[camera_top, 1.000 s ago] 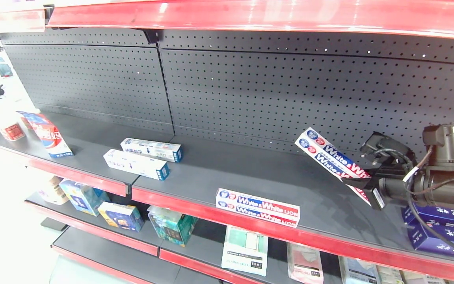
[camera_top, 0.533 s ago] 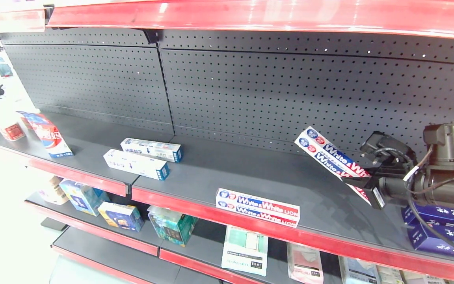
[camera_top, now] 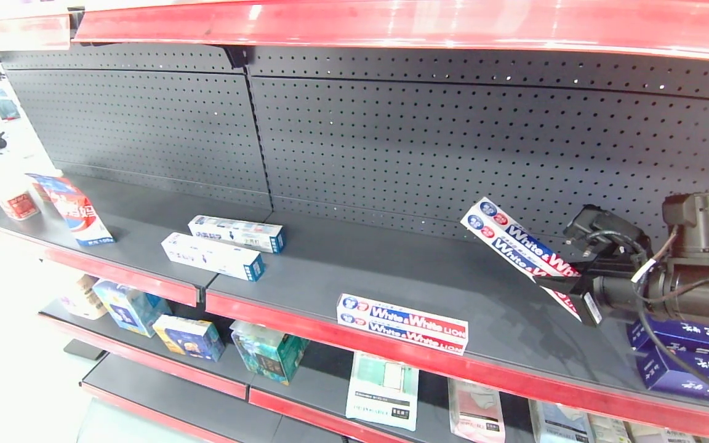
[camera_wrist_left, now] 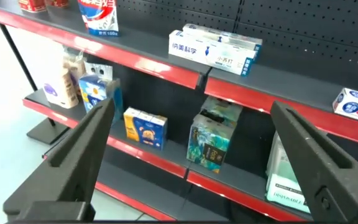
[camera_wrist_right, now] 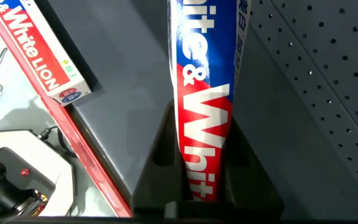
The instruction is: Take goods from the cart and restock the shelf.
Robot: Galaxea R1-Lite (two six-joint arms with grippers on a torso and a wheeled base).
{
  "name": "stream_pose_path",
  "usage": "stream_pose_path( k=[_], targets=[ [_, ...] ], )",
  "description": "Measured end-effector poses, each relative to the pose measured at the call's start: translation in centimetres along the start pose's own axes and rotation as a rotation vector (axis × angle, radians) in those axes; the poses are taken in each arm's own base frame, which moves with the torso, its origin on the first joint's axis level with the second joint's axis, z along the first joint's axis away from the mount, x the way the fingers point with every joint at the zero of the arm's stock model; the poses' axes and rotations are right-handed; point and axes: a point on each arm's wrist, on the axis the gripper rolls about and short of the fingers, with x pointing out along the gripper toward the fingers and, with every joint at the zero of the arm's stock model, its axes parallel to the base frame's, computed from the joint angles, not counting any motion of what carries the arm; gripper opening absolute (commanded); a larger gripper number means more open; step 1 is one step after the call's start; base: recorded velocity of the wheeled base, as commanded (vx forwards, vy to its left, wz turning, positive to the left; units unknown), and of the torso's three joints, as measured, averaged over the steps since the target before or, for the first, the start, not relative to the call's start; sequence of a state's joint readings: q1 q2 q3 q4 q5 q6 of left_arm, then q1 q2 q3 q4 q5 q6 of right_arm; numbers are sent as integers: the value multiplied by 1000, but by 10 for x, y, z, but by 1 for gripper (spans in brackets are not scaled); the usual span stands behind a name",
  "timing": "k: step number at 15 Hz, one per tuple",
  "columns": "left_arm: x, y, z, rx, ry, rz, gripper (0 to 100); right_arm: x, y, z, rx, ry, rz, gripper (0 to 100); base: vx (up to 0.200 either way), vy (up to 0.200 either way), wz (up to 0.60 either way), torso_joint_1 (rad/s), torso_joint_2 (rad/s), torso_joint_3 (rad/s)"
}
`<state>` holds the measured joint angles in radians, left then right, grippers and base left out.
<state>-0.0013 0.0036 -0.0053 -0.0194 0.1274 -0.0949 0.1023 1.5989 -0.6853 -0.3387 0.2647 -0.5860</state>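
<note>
My right gripper (camera_top: 567, 289) is shut on a red, white and blue toothpaste box (camera_top: 517, 246), held tilted above the right part of the grey shelf board (camera_top: 391, 271). In the right wrist view the same box (camera_wrist_right: 207, 81) runs up between the two black fingers (camera_wrist_right: 161, 149). A matching box (camera_top: 402, 323) lies flat along the shelf's red front edge, left of and nearer than the held one, and shows again as the matching box (camera_wrist_right: 36, 50). My left gripper (camera_wrist_left: 191, 137) hangs open in front of the lower shelves, with nothing between its fingers.
Two white and blue boxes (camera_top: 225, 245) lie mid-left on the shelf; a pouch (camera_top: 74, 209) stands at the far left. Dark blue boxes (camera_top: 687, 357) sit stacked under my right arm. The pegboard back wall (camera_top: 391, 135) rises behind. Lower shelves hold several boxed goods (camera_top: 268, 351).
</note>
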Motion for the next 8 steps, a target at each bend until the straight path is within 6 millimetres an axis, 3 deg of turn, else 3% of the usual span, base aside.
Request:
stream_pose_path(
  k=[8],
  targets=[
    [0,0,0,3,0,0,100,3,-4,5,-4,-24,6,0,0,0,0,0,0,0]
  ],
)
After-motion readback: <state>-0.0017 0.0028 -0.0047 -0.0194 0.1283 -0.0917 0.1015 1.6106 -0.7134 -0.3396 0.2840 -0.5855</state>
